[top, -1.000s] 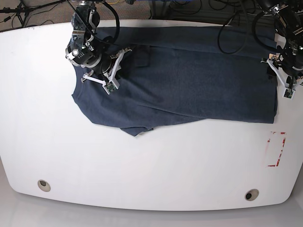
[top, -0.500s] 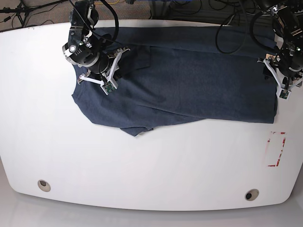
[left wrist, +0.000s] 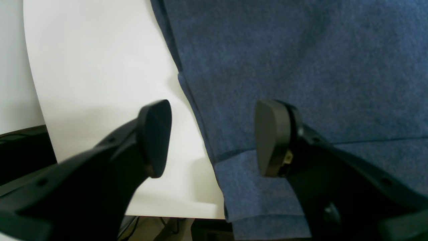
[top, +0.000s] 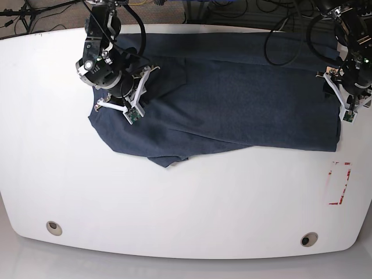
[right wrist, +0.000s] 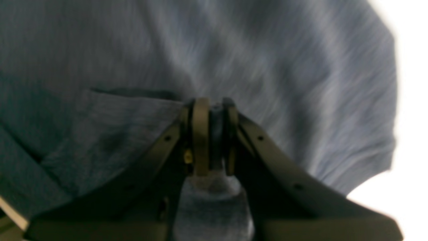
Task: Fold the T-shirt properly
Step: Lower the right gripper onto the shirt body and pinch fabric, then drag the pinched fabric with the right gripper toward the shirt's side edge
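Note:
The dark navy T-shirt (top: 232, 104) lies spread across the far half of the white table (top: 186, 197), partly folded over itself. In the base view's left, my right gripper (top: 135, 96) sits on the shirt's left end. The right wrist view shows this gripper (right wrist: 214, 134) shut on a pinched fold of the T-shirt (right wrist: 234, 50). At the shirt's right edge my left gripper (top: 347, 103) is open. In the left wrist view it (left wrist: 210, 137) straddles the T-shirt's (left wrist: 301, 67) edge, one finger over bare table and one over cloth, holding nothing.
A red-marked rectangle (top: 339, 183) lies on the table near the right edge. Two round holes (top: 53, 227) (top: 308, 239) sit near the front edge. Cables hang behind the table's back edge. The table's edge (left wrist: 167, 211) runs just below the left gripper.
My right gripper has shifted a little toward the front with the pinched cloth, dragging the fold near the shirt's left end. My left gripper edged slightly inward, then held still.

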Robot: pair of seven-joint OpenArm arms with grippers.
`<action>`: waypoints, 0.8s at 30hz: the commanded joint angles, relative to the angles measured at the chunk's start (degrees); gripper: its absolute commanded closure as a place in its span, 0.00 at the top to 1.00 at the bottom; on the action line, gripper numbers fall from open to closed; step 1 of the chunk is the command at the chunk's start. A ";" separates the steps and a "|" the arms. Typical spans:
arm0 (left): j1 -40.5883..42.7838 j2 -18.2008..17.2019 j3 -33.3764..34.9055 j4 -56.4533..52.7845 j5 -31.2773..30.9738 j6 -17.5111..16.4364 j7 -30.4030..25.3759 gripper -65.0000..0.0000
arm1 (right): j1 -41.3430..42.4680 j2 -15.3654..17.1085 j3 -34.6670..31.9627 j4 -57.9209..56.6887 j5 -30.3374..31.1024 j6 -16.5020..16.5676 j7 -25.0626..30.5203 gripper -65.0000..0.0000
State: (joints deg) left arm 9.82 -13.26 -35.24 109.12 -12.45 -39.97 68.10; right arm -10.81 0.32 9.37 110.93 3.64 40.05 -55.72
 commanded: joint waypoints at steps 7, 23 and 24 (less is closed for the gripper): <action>-0.29 -0.94 1.53 0.81 -0.17 -0.03 -0.53 0.56 | 4.43 0.08 0.00 0.93 0.98 -0.05 1.09 0.09; -0.64 -0.77 3.20 0.81 2.91 -0.03 -0.53 0.56 | 6.37 0.08 -4.84 -2.14 0.89 -0.05 1.35 0.10; -0.64 -0.77 3.38 0.81 2.91 -0.03 -0.53 0.56 | 6.46 0.08 -4.93 -2.50 0.89 -0.05 1.35 0.10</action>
State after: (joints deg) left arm 9.82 -13.30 -32.45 109.12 -9.15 -39.97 68.12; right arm -5.45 0.43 4.45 108.09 4.08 40.07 -55.70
